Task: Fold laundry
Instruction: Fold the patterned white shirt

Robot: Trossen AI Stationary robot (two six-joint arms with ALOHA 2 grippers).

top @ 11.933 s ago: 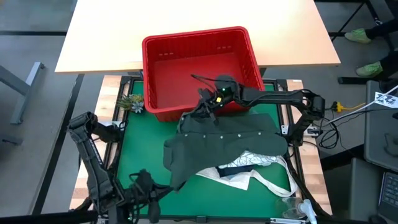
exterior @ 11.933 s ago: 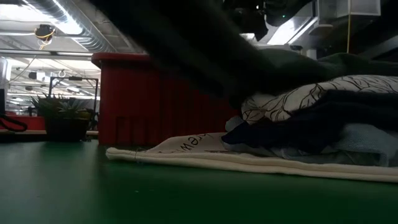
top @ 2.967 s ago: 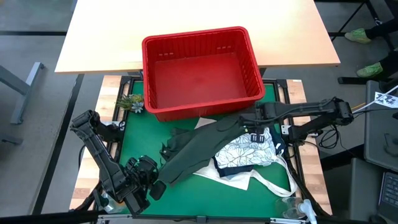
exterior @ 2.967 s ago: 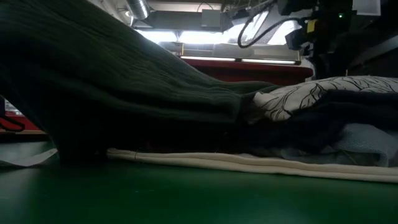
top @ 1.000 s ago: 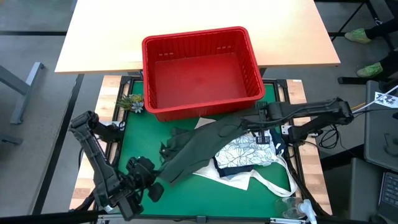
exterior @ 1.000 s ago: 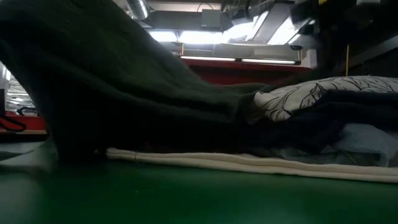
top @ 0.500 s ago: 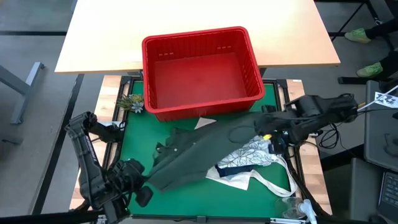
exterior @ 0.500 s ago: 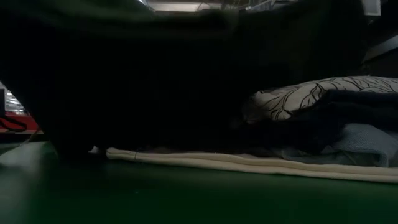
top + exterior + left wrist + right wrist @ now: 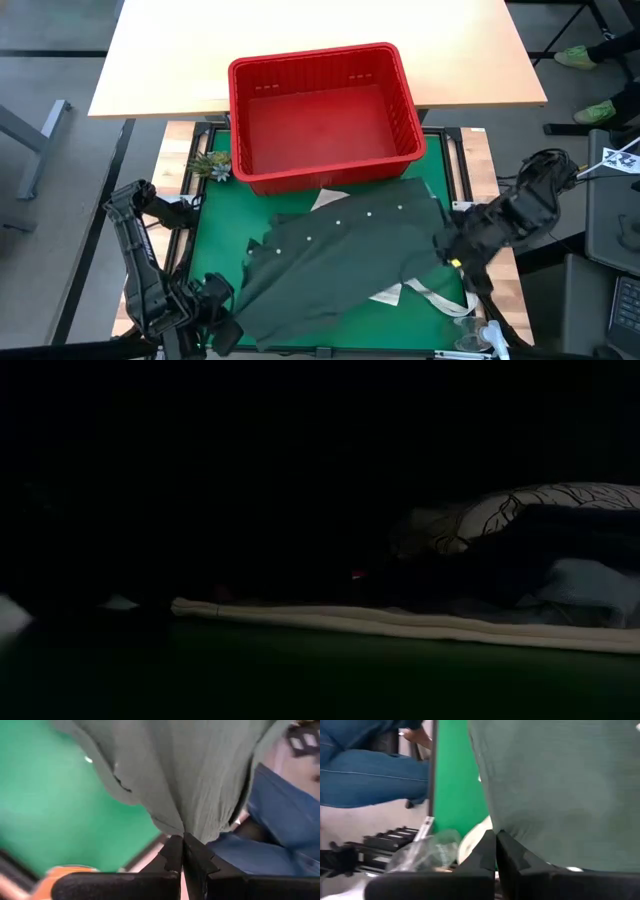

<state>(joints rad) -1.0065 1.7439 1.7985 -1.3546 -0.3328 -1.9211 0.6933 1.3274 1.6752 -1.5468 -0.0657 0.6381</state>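
olive shirt point(image 9: 335, 265), a bunched diagonal strip half a second ago, now hangs spread wide over the green mat point(image 9: 215, 235) and hides the pile, so it looks ready to lay flat for folding. left gripper point(image 9: 182, 851) clamps one hem at the near left, right gripper point(image 9: 495, 847) another at the near right. only the low view still shows the printed garment point(image 9: 520, 510) underneath; the wrists show each pinch.

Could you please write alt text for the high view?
Dark olive green shirt held spread over the green mat between the left gripper and right gripper, jaws shut on its edges. Behind it sits an empty red basket.
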